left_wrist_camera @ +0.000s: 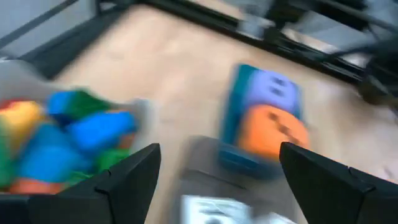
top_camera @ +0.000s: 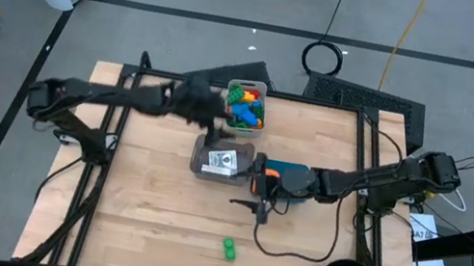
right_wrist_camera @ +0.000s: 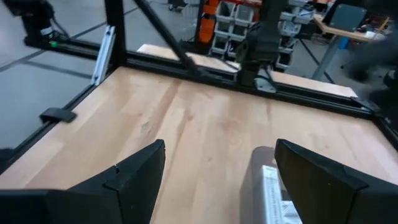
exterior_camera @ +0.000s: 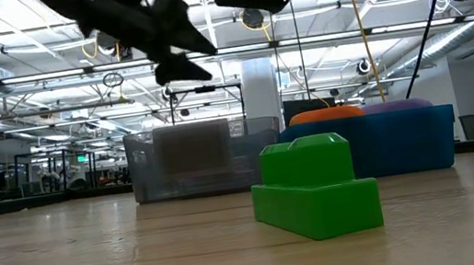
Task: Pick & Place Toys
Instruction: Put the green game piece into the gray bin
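A green brick [top_camera: 229,247] lies alone on the table near the front; it looms large in the low view [exterior_camera: 314,187]. A pale bin [top_camera: 245,105] at the far middle holds several blue, green, orange and yellow bricks [left_wrist_camera: 68,137]. A teal bin [top_camera: 292,184] holds the orange die [left_wrist_camera: 273,132] and the purple die [left_wrist_camera: 272,90]. A grey bin [top_camera: 222,161] holds white-edged cards. My left gripper [top_camera: 215,132] hovers open and empty between the brick bin and the grey bin [left_wrist_camera: 217,180]. My right gripper [top_camera: 255,187] hovers open and empty beside the teal bin [right_wrist_camera: 217,180].
The three bins stand close together at the table's far middle. Bare wood [top_camera: 152,226] spreads over the near half and left side. Black frame rails [top_camera: 367,146] run along the table's edges. A cable [top_camera: 294,251] loops over the table's near right.
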Action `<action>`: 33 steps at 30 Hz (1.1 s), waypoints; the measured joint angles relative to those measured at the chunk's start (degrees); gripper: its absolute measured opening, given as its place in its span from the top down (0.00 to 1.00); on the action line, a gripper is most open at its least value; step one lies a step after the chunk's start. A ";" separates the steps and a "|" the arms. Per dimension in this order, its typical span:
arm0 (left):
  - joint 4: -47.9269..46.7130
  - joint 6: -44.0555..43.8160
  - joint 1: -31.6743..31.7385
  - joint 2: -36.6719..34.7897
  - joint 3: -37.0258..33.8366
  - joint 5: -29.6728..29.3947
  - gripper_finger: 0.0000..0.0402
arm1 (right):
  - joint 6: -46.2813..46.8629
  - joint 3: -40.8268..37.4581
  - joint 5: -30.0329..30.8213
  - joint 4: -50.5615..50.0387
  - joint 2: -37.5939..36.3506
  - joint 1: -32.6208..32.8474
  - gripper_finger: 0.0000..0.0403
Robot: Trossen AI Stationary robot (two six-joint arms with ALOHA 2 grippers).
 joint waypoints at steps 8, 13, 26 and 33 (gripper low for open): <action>10.19 -2.51 -13.64 -12.91 -16.75 -16.71 0.16 | -0.24 0.00 0.04 -0.85 0.00 5.18 0.27; 15.87 -7.58 -16.92 -22.93 -25.63 -18.01 0.16 | 0.25 0.08 2.98 -0.98 2.08 11.07 0.27; 38.96 -15.27 -33.01 -31.85 -42.59 -18.66 0.16 | 21.59 18.28 15.71 -24.04 18.72 20.91 0.21; 39.32 -20.35 -39.75 -30.39 -42.61 -27.66 0.16 | 35.23 26.88 14.79 -37.92 29.25 22.17 0.24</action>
